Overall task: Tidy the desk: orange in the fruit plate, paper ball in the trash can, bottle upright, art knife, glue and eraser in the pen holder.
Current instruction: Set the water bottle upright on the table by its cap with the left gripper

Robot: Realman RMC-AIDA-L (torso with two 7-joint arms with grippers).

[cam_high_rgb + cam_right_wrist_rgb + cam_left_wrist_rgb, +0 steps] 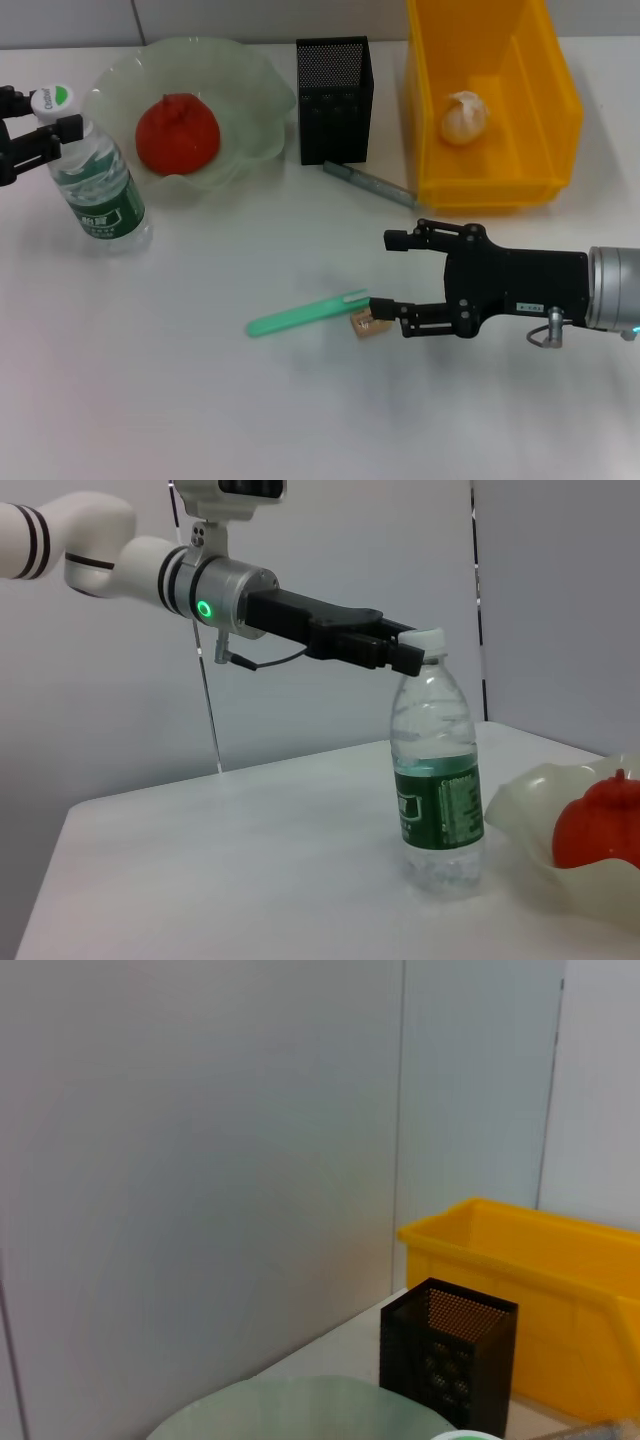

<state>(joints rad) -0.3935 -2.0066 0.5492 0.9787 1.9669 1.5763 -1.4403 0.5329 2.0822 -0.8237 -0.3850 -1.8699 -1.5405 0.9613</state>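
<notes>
The bottle [98, 190] stands upright at the left, and my left gripper [55, 116] is shut around its neck, just under the cap; the right wrist view shows that grip too, on the bottle [437, 800]. The orange [177, 132] lies in the fruit plate [255, 90]. The paper ball [464, 117] rests inside the trash can [555, 110]. A grey art knife [370, 183] lies in front of the pen holder [334, 100]. My right gripper [392, 275] is open low over the table. The eraser [364, 325] sits by its nearer fingertip, next to a green glue stick [305, 313].
The pen holder stands between the plate and the yellow bin along the back. The knife lies slanted between the holder and the bin's front wall. In the left wrist view the pen holder [450, 1360] and trash can [540, 1290] stand before a wall.
</notes>
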